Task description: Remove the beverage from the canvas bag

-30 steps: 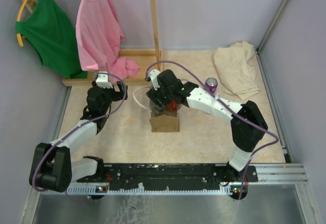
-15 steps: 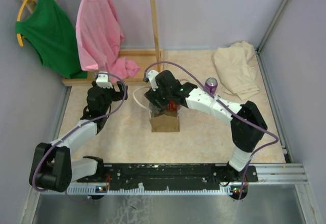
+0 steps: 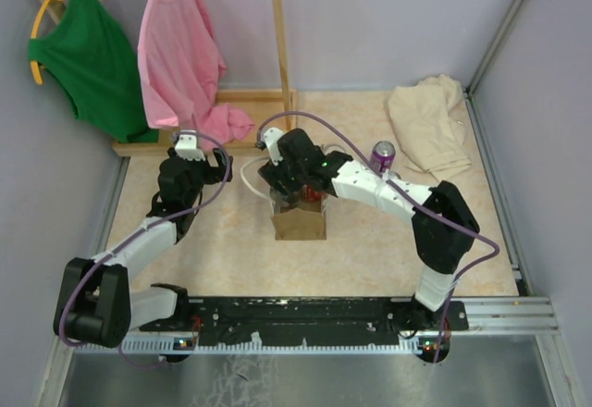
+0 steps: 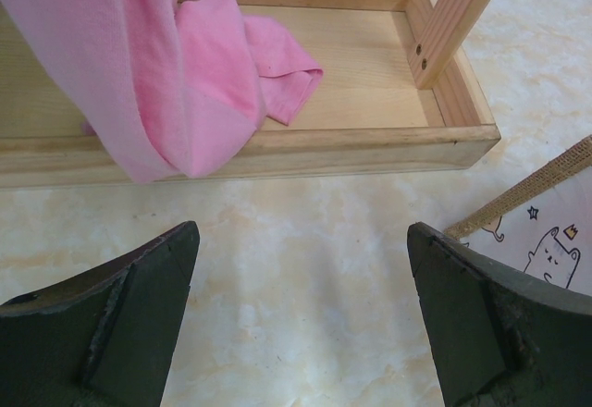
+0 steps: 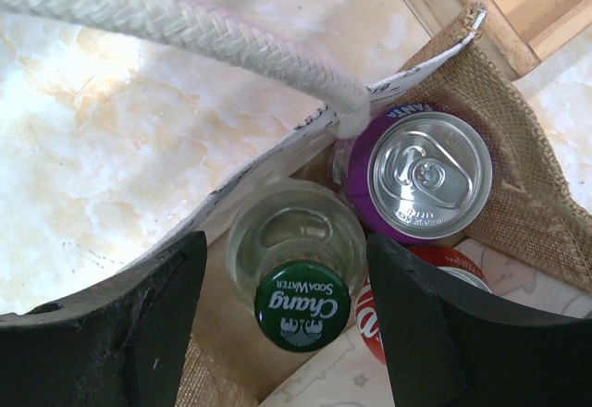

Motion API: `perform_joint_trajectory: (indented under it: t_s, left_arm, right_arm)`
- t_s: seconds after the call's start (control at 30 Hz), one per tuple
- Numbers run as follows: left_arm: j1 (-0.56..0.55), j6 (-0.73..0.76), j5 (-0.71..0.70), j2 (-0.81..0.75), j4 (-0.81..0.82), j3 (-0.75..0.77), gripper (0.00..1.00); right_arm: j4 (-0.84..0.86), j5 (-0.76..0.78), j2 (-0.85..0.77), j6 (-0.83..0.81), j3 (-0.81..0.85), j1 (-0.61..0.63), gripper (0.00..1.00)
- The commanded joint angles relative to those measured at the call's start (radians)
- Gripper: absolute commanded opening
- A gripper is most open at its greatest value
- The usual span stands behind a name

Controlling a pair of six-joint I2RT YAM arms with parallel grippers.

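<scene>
The tan canvas bag (image 3: 299,222) stands at the table's middle, and its burlap wall (image 5: 527,194) and white rope handle (image 5: 185,28) show in the right wrist view. Inside it stand a clear glass soda-water bottle with a green cap (image 5: 301,308), a purple can (image 5: 428,176) and a red can (image 5: 467,277). My right gripper (image 5: 287,319) is open over the bag's mouth, one jaw on each side of the bottle, not touching it. My left gripper (image 4: 301,319) is open and empty over bare table, left of the bag. Another purple can (image 3: 383,156) stands on the table to the right.
A wooden rack base (image 4: 370,74) with a pink shirt (image 4: 194,83) hanging into it is just beyond my left gripper. A green shirt (image 3: 88,55) hangs at the far left. A pale beige cloth (image 3: 430,125) lies at the back right.
My right arm has shifted slightly left over the bag. The left arm has not moved.
</scene>
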Motion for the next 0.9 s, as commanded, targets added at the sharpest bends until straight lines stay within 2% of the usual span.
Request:
perform_joint_trajectory:
  t_s: [0.0,0.7,0.87]
  left_arm:
    - [-0.005,-0.001,0.015,0.002,0.020,0.021,1.00]
    - [-0.005,0.000,0.007,-0.006,0.016,0.011,1.00]
    - [-0.005,-0.003,0.015,0.000,0.017,0.013,1.00]
  right_arm:
    - [0.013,-0.015,0.035,0.036,0.012,0.012,0.69]
    - [0.038,-0.014,0.113,0.097,-0.065,0.012,0.67]
    - [0.045,0.002,0.121,0.108,-0.092,0.014,0.63]
